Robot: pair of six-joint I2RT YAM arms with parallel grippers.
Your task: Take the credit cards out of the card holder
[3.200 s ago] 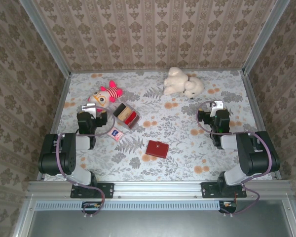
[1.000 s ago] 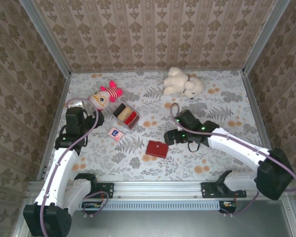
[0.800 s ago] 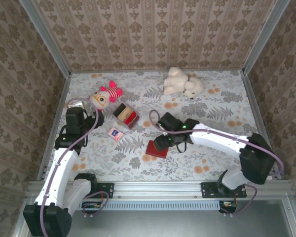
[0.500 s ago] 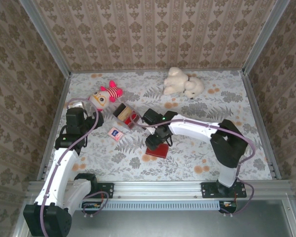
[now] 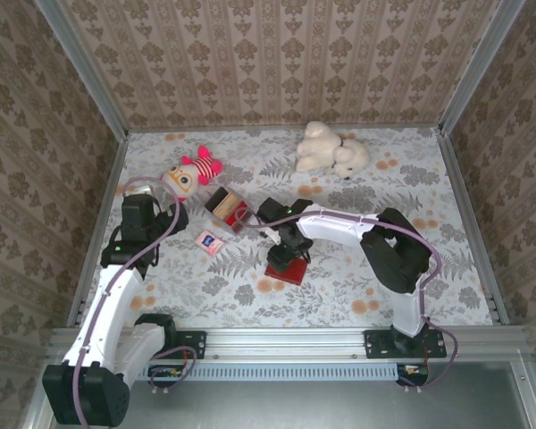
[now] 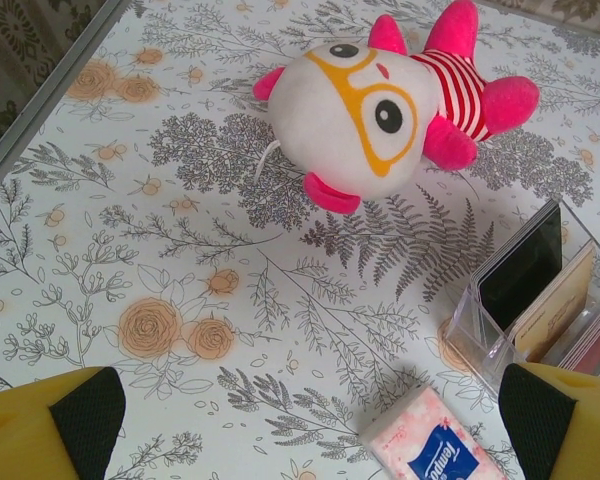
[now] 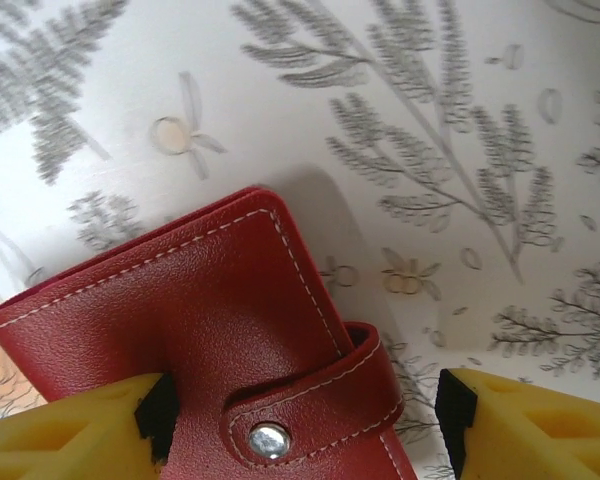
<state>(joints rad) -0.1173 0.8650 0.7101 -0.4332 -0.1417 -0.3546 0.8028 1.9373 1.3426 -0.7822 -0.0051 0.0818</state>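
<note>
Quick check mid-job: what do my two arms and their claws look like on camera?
The left arm and right arm share white links, chunky black joints and a looping mauve cable. The left claw and right claw each have yellow fingers faced with black pads.

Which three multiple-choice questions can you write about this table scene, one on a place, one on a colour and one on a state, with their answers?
1. Where is the right gripper?
A) over the flat red leather wallet
B) beside the white plush toy
C) inside the clear plastic box

2. What colour is the stud on the wallet's strap?
A) black
B) silver
C) blue

3. What state is the wallet in?
A) spread open
B) closed, strap snapped
C) standing on edge

Answers:
A, its yellow fingers straddle the wallet.
B, the stud gleams silver.
B, the strap lies fastened across the cover.
</note>
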